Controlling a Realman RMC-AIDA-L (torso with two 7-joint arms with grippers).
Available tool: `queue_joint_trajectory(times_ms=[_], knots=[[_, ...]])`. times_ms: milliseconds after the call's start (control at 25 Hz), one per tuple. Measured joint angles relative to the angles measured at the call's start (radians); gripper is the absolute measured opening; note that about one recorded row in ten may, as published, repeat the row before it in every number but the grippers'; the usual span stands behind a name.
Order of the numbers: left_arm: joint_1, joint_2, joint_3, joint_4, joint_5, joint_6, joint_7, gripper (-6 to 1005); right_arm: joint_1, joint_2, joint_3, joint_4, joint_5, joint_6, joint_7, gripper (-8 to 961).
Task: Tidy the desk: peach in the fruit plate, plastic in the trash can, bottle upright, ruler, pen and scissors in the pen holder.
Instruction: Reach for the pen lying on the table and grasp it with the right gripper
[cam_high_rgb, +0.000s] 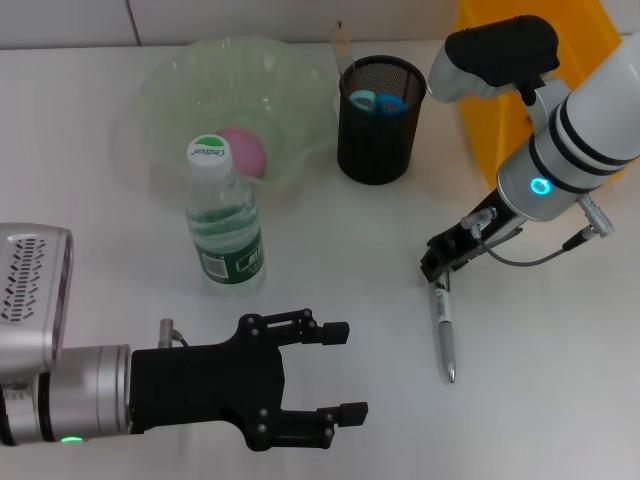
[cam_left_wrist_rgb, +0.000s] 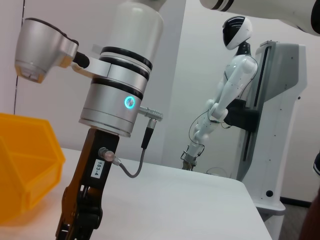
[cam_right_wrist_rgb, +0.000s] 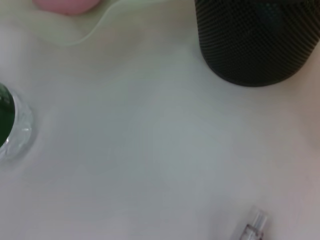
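A silver pen (cam_high_rgb: 446, 338) lies on the white table, its clear end (cam_right_wrist_rgb: 254, 225) showing in the right wrist view. My right gripper (cam_high_rgb: 440, 264) hangs low right at the pen's far end. The black mesh pen holder (cam_high_rgb: 378, 135) holds blue-handled scissors (cam_high_rgb: 378, 102) and a clear ruler (cam_high_rgb: 339, 45). A pink peach (cam_high_rgb: 244, 150) rests in the green fruit plate (cam_high_rgb: 180, 85). The bottle (cam_high_rgb: 225, 225) stands upright with its white cap on. My left gripper (cam_high_rgb: 343, 370) is open and empty at the front, near the bottle. Plastic is in view.
A yellow bin (cam_high_rgb: 500, 110) sits at the back right behind my right arm, also seen as the yellow bin (cam_left_wrist_rgb: 25, 170) in the left wrist view. A white humanoid robot (cam_left_wrist_rgb: 227, 95) stands beyond the table's far edge.
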Motion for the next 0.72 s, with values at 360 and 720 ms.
queue_joint_trajectory(times_ms=[360, 720], knots=[[0.0, 0.0, 0.0, 0.0, -0.001, 0.0, 0.0, 783, 0.0, -0.001, -0.003, 0.0, -0.001, -0.007, 0.0, 281], [-0.001, 0.0, 0.0, 0.0, -0.002, 0.0, 0.0, 783, 0.0, -0.002, -0.003, 0.0, -0.002, -0.009, 0.0, 198]])
